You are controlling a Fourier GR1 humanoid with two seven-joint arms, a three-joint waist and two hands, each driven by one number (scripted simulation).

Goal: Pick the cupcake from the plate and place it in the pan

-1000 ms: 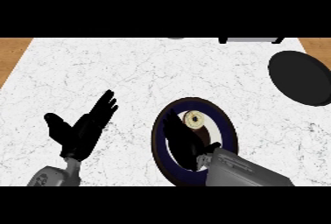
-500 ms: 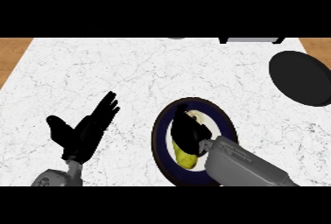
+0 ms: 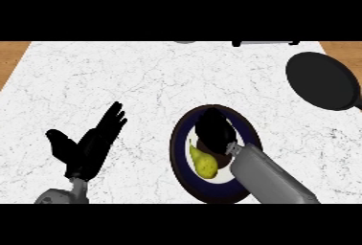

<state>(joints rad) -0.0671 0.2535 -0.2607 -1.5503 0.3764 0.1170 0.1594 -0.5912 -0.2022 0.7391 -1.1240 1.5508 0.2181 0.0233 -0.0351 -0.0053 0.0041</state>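
A dark blue plate (image 3: 177, 154) with a white centre lies on the counter at lower middle. My right hand (image 3: 212, 130) is over the plate's far half, right where the cupcake sat, and it hides the cupcake completely. A yellow-green pear (image 3: 203, 163) lies on the plate just left of my right wrist. The black pan (image 3: 322, 81) sits at the upper right, well apart from the plate. My left hand (image 3: 88, 143) rests open at the lower left, fingers pointing up and to the right, holding nothing.
The white marble counter (image 3: 127, 81) spreads between plate and pan. Two grey objects, one (image 3: 185, 42) small and one (image 3: 265, 43) longer, are cut off at the far edge. Wooden floor (image 3: 10, 57) shows past the counter's left edge.
My right hand moved forward from the plate's middle over its far half and now covers the cupcake, which showed a second ago. The pear has come into view. The left hand barely moved.
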